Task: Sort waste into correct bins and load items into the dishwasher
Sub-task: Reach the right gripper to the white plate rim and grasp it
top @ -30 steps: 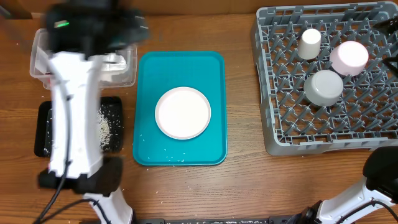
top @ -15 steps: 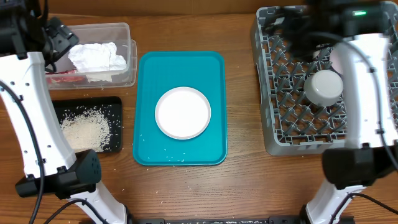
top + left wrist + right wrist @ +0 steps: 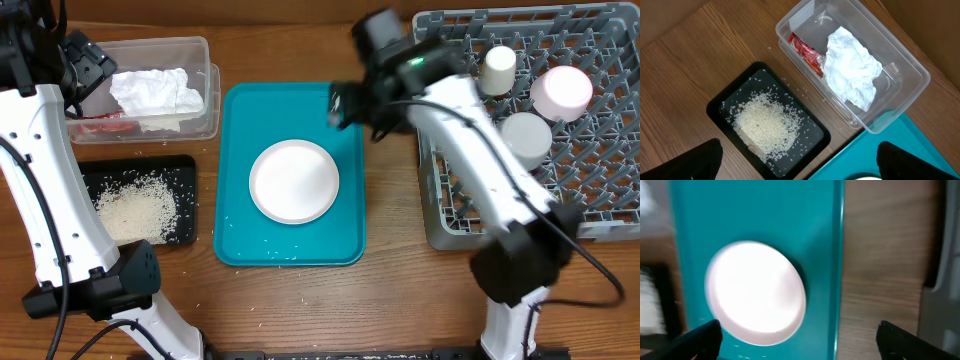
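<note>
Right gripper [image 3: 799, 341] hovers over the teal plastic tray [image 3: 830, 230] beside the wide white round plate [image 3: 756, 292] lying on it — jaws spread wide and empty, likely lining up to carry it to the grey pegged dish rack [image 3: 600, 170]; left gripper [image 3: 797, 160] likewise agape, holding nothing.

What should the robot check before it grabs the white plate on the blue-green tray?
1. Right tool open and holding nothing: ok.
2. Plate lies flat on the teal tray, nothing on top: ok.
3. Right tool centred over the plate: not ok, the plate sits off to one side in the right wrist view.
4. Left tool away from the plate, open, above the clear tub: ok.
5. Bare pegs free in the rack: ok.
6. Napkin already in the clear tub: ok.
</note>
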`<state>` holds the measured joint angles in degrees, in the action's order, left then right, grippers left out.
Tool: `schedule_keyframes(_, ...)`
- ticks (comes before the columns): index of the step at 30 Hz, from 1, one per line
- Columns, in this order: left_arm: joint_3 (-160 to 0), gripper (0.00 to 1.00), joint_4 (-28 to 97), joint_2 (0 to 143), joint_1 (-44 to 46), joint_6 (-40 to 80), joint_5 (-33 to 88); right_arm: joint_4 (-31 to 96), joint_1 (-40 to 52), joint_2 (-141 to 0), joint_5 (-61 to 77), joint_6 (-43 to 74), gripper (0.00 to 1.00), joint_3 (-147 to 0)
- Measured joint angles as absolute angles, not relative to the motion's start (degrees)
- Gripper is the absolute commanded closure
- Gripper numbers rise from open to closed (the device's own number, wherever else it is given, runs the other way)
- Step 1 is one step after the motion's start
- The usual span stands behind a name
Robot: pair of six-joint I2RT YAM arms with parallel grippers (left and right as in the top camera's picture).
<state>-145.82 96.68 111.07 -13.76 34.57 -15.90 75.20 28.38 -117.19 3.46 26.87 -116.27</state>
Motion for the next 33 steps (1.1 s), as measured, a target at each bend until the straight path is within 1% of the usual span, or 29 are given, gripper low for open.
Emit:
schedule_keyframes(1,-145.8,0.00,96.7,111.1,-13.8,34.6,-15.9,74.8,29.1,-118.7,3.1,26.9,0.08,-114.8)
schedule_keyframes(2,-145.8,0.00,96.7,111.1,-13.8,34.6,-15.9,74.5,29.6,-120.1,2.8,26.9,0.14,-113.3)
schedule_keyframes(3,-145.8,0.00,96.7,111.1,-13.8,34.6,-15.9,74.3,30.0,-121.2,2.6,26.7,0.17,-112.3)
schedule_keyframes(5,-145.8,0.00,96.7,111.1,-13.8,34.6,-15.9,73.3,30.5,-122.7,2.4,27.4,0.27,-110.0)
schedule_keyframes(7,-145.8,0.00,96.7,111.1,-13.8,34.6,-15.9,72.3,30.9,-123.5,2.3,27.9,0.33,-108.2)
schedule_keyframes(9,-145.8,0.00,96.7,111.1,-13.8,34.6,-15.9,70.5,31.2,-123.7,2.3,28.2,0.36,-106.4)
schedule_keyframes(14,-145.8,0.00,96.7,111.1,-13.8,34.6,-15.9,66.2,31.2,-123.7,5.0,28.4,0.37,-101.4)
schedule_keyframes(17,-145.8,0.00,96.7,111.1,-13.8,34.6,-15.9,63.0,31.2,-123.7,8.3,28.5,0.39,-98.3)
schedule_keyframes(22,-145.8,0.00,96.7,111.1,-13.8,34.6,-15.9,58.2,31.2,-123.7,13.3,28.6,0.49,-94.8)
schedule_keyframes(29,-145.8,0.00,96.7,111.1,-13.8,34.6,-15.9,56.6,31.6,-123.7,14.6,28.6,0.62,-92.9)
schedule_keyframes(31,-145.8,0.00,96.7,111.1,-13.8,34.6,-15.9,55.1,31.9,-123.7,14.5,28.7,0.67,-92.4)
schedule_keyframes(33,-145.8,0.00,96.7,111.1,-13.8,34.6,-15.9,54.1,32.4,-123.7,14.2,29.1,0.74,-91.4)
